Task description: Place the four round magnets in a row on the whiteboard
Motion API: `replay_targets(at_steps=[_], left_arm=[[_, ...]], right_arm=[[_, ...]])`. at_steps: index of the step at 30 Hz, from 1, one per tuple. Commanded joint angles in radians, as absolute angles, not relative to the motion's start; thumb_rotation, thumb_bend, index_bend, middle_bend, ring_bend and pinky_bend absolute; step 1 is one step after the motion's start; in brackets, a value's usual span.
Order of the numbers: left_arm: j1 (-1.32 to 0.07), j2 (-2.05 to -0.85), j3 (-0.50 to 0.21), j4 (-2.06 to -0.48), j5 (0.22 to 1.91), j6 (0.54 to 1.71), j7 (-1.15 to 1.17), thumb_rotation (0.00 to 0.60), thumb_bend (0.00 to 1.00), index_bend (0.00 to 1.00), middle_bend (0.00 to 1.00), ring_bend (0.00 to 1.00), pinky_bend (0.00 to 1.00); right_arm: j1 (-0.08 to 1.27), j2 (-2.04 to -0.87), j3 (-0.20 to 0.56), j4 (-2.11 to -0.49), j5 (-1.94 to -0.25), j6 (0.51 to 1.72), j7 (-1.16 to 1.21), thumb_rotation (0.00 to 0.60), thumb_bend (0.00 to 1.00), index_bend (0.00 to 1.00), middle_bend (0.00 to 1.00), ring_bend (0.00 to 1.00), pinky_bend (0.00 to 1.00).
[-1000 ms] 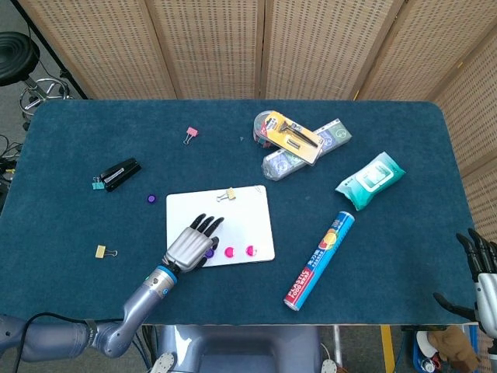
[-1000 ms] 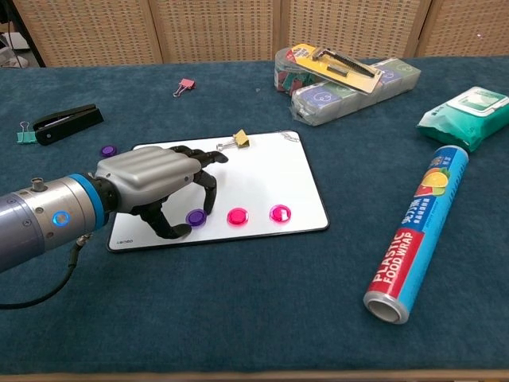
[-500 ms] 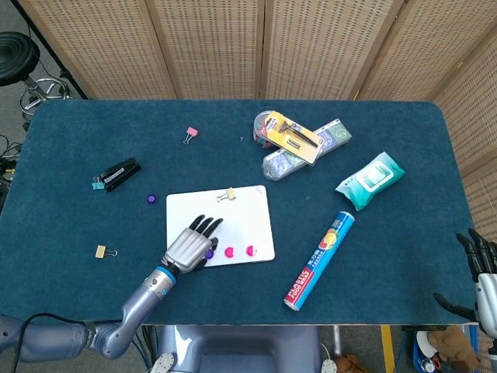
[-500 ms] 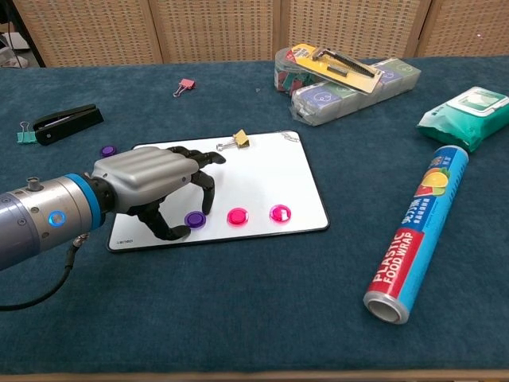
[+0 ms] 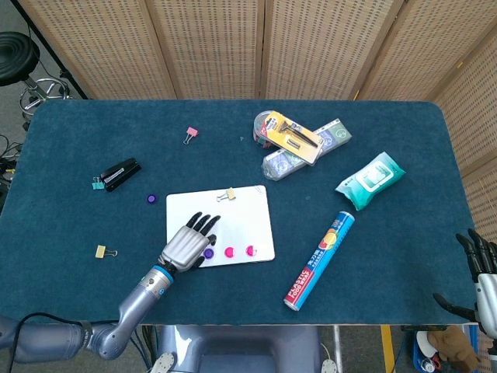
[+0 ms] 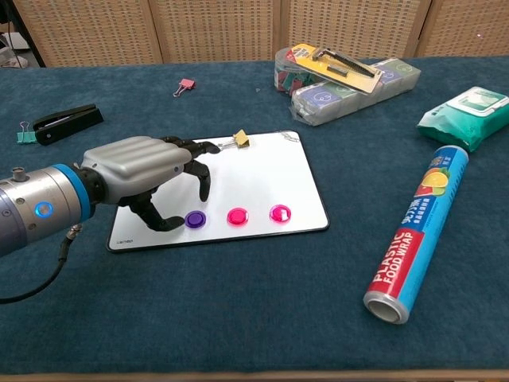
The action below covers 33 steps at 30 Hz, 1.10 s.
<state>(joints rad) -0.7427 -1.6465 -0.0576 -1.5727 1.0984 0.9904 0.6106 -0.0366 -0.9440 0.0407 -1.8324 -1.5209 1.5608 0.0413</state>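
Left hand (image 6: 139, 171) is moving to the left since a second ago: fingers were arched over the purple magnet (image 6: 195, 219) then, and are now lifting clear of it, leaving it flat on the whiteboard (image 6: 262, 171). Fingers are spreading apart, holding nothing, hovering over the board's near-left part.

Three magnets are sitting in a line near the board's front edge: the purple one, then two pink magnets (image 6: 238, 216) to its right, evenly spaced. The fourth magnet (image 6: 107, 150), also purple, is lying on the blue counter (image 6: 254, 310) just off the board's far-left corner, near the stapler (image 6: 67, 121).

Right hand (image 5: 480, 268) is waiting at the counter's right edge, fingers apart, idle.

Judging the next step: fetching that stray magnet. Best to come down from above, pinch its rim cleanly, and set it left of the purple one, matching the gap and the line. Risk: knocking the placed purple magnet while passing over.
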Motion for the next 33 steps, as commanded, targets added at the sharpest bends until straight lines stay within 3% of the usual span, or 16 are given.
replay_targets(at_steps=[1, 8, 14, 26, 33], left_arm=[[-0.735, -1.610, -0.067, -1.597, 1.114, 1.010, 0.592, 0.600, 0.33, 0.40, 0.00, 0.00, 0.00], [-0.734, -1.528, -0.119, -1.581, 1.104, 1.015, 0.527, 0.600, 0.33, 0.38, 0.00, 0.00, 0.00], [-0.751, -1.467, -0.167, -1.469, 1.079, 0.964, 0.442, 0.600, 0.32, 0.36, 0.00, 0.00, 0.00], [-0.791, -1.544, -0.187, -1.164, 1.028, 0.840, 0.327, 0.600, 0.32, 0.36, 0.00, 0.00, 0.00], [-0.795, -1.582, -0.175, -1.063, 1.034, 0.807, 0.301, 0.600, 0.32, 0.36, 0.00, 0.00, 0.00]], right_arm=[[-0.037, -0.944, 0.041, -1.832, -1.521, 1.562, 0.043, 0.600, 0.00, 0.00, 0.00, 0.00, 0.00], [-0.037, -0.943, 0.041, -1.832, -1.521, 1.561, 0.045, 0.600, 0.00, 0.00, 0.00, 0.00, 0.00], [-0.031, -0.954, 0.040, -1.832, -1.515, 1.548, 0.022, 0.600, 0.00, 0.00, 0.00, 0.00, 0.00], [-0.029, -0.974, 0.049, -1.816, -1.518, 1.563, -0.004, 0.600, 0.00, 0.00, 0.00, 0.00, 0.00], [-0.033, -0.995, 0.065, -1.796, -1.517, 1.597, -0.052, 0.600, 0.00, 0.00, 0.00, 0.00, 0.00]])
